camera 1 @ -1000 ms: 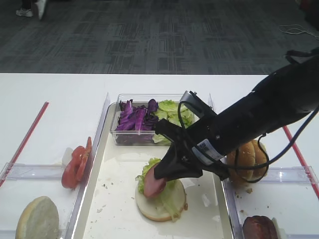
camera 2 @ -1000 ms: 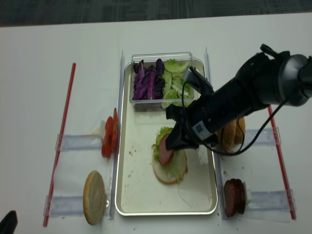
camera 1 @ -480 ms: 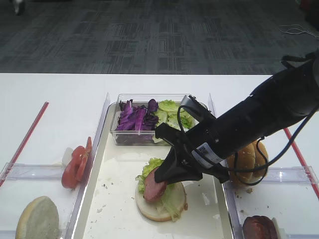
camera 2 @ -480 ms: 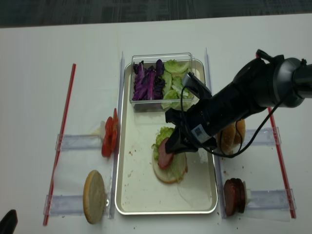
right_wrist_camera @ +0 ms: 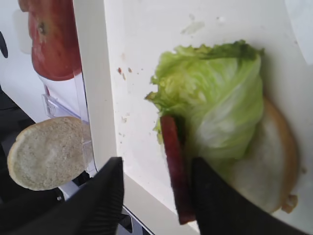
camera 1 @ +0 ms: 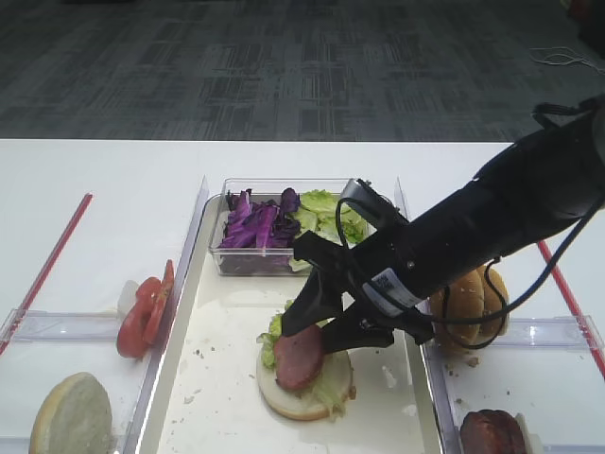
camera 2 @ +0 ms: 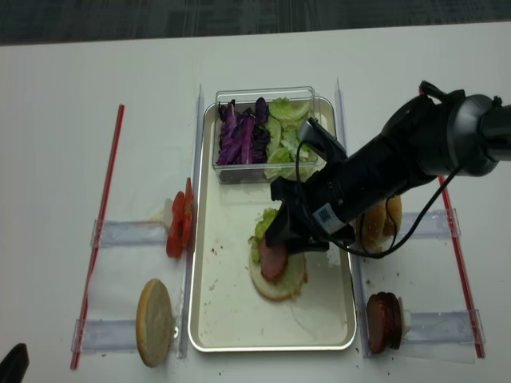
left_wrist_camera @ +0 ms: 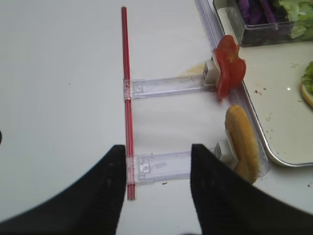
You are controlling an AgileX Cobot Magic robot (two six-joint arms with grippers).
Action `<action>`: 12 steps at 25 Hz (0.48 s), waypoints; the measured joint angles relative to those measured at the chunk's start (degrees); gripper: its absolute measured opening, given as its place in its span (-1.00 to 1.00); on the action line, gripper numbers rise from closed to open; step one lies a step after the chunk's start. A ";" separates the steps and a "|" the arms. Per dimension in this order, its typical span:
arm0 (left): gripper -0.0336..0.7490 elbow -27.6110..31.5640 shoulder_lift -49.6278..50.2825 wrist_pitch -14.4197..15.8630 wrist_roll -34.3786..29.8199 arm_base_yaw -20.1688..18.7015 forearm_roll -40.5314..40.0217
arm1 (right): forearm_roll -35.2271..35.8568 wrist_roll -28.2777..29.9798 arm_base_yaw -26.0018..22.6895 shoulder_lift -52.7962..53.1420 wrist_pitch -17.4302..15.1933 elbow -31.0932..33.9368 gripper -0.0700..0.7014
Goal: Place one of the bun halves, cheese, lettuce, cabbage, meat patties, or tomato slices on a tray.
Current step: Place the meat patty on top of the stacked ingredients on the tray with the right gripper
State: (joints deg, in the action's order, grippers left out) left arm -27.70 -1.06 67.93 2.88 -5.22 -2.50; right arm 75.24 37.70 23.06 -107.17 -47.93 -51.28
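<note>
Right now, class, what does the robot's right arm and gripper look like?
The right arm is black, wrapped in a dark cover, with thin black cables looping along it and a small white label near the wrist. The right gripper has two flat black fingers.

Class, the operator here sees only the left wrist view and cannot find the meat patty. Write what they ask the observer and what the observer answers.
Operator: Where is the patty?
Observer: The meat patty lies on the lettuce, on top of a bun half in the tray.
Operator: Is the right hand gripping it?
Observer: No. The right hand is just above it, with its fingers spread apart.
Operator: What is on the far side of the tray?
Observer: A sesame bun half and, nearer the front, more patties.
</note>
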 joint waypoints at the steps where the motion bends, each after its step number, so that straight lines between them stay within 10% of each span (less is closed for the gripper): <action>1: -0.16 0.00 0.00 0.00 0.00 0.00 0.00 | -0.21 0.00 0.00 0.00 -0.11 -0.47 0.16; 12: -0.16 0.00 0.00 0.00 0.00 0.00 0.00 | -15.50 -12.16 0.00 0.00 -2.66 -8.12 0.32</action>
State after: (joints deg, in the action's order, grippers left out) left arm -27.70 -1.06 67.93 2.88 -5.22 -2.50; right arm 59.74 25.53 23.06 -107.17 -50.59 -59.40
